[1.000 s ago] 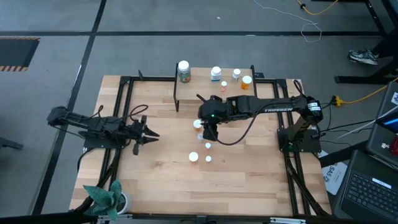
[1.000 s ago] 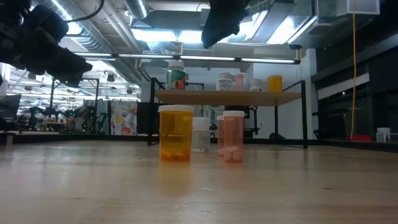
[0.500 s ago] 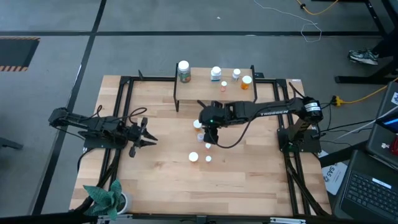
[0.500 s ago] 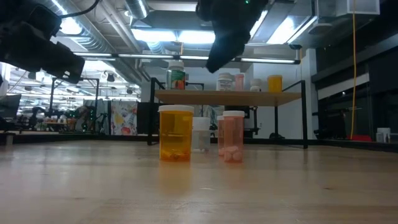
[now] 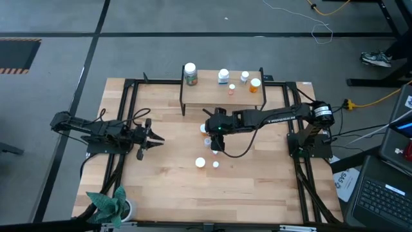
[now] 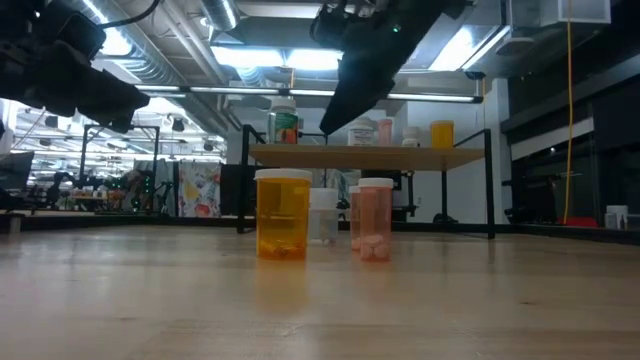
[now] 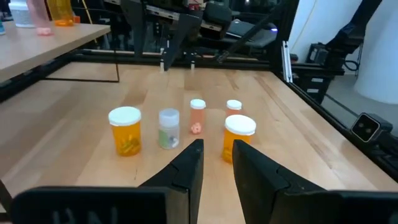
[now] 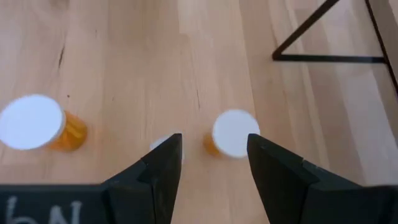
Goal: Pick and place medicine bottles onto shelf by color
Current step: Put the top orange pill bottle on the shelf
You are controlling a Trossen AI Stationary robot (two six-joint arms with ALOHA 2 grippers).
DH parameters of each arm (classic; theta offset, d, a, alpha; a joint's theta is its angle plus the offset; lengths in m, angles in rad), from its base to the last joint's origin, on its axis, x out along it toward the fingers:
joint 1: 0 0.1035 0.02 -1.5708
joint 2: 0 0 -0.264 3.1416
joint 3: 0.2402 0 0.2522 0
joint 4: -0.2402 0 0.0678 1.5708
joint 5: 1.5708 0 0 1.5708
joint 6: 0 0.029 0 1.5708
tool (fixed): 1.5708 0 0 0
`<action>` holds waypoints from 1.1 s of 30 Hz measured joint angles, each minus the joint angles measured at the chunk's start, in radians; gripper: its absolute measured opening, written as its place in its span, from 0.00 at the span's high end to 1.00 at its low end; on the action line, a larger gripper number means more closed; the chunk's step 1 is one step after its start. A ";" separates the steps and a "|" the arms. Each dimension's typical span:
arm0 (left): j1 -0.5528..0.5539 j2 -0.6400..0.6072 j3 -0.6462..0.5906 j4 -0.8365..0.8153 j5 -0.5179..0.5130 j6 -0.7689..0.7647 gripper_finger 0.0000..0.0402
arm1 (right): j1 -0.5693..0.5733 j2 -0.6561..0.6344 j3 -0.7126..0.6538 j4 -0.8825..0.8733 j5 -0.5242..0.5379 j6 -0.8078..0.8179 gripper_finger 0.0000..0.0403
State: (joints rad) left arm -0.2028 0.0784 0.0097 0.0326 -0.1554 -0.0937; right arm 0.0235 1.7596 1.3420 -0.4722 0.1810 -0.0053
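Right gripper (image 5: 215,147) held over the loose bottles

Its fingers (image 8: 273,171) are spread apart and empty, hung above a small orange bottle (image 8: 231,133) on the tabletop (image 5: 167,180) (a bigger one (image 8: 37,122) stands nearby). The left gripper (image 5: 154,138) is parked well apart, fingers a little open, empty. Five bottles are seen on the shelf (image 5: 212,96), including a green one (image 5: 190,73).
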 joint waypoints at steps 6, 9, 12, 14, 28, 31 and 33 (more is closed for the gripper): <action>0.000 0.000 0.000 0.007 -0.048 0.002 0.80 | -0.004 0.000 -0.007 0.066 -0.020 0.021 0.53; 0.000 0.000 0.000 0.009 -0.063 0.022 0.80 | -0.007 0.000 -0.007 0.095 -0.026 0.022 0.50; 0.000 0.000 0.000 0.012 -0.082 0.036 0.80 | -0.013 0.005 -0.007 0.111 -0.027 0.011 0.43; 0.000 0.000 0.000 0.014 -0.094 0.040 0.80 | -0.020 0.020 -0.007 0.128 -0.027 0.024 0.39; 0.000 0.000 0.000 0.014 -0.099 0.045 0.80 | -0.051 0.155 -0.007 0.157 -0.026 0.025 0.32; 0.000 0.000 0.000 0.014 -0.099 0.045 0.80 | -0.051 0.168 -0.007 0.160 0.034 0.024 0.32; 0.000 0.000 0.000 0.014 -0.099 0.045 0.80 | -0.052 0.172 -0.007 0.157 0.044 0.023 0.32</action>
State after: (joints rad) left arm -0.2028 0.0784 0.0097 0.0470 -0.2543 -0.0490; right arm -0.0281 1.9320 1.3346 -0.3154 0.2248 0.0181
